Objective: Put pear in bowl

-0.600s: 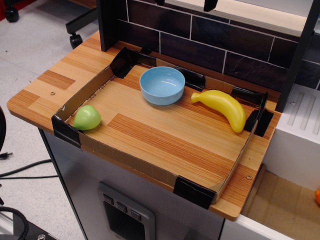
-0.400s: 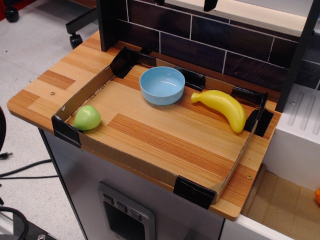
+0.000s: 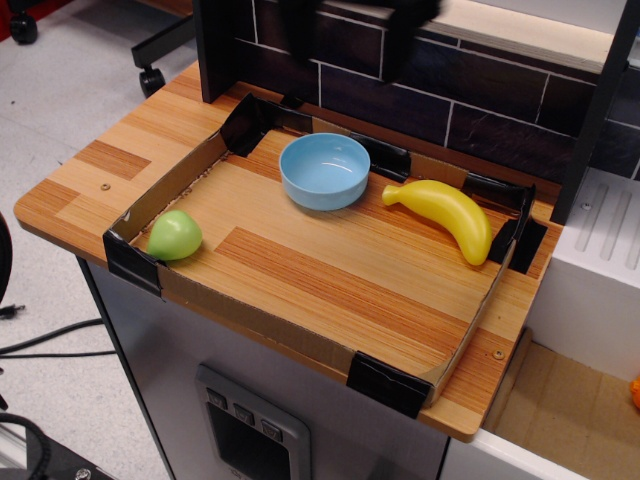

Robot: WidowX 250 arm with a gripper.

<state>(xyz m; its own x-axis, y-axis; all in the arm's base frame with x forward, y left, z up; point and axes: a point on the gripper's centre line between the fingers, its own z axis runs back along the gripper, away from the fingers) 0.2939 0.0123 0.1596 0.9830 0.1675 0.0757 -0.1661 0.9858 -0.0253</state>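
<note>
The light-green pear (image 3: pixel 175 235) lies in the front-left corner of the shallow cardboard tray (image 3: pixel 260 322). The light-blue bowl (image 3: pixel 324 170) stands empty at the back of the tray, well to the right of and behind the pear. My gripper (image 3: pixel 352 42) shows only as two dark, blurred fingers at the top edge, above and behind the bowl. The fingers stand wide apart with nothing between them. It is far from the pear.
A yellow banana (image 3: pixel 445 215) lies in the tray to the right of the bowl. The tray sits on a wooden table (image 3: pixel 90 170) against a dark tiled wall (image 3: pixel 470 95). A white box (image 3: pixel 600 270) stands to the right.
My gripper's fingers have come down into view at the top, blurred by motion. The pear, bowl and banana have not moved.
</note>
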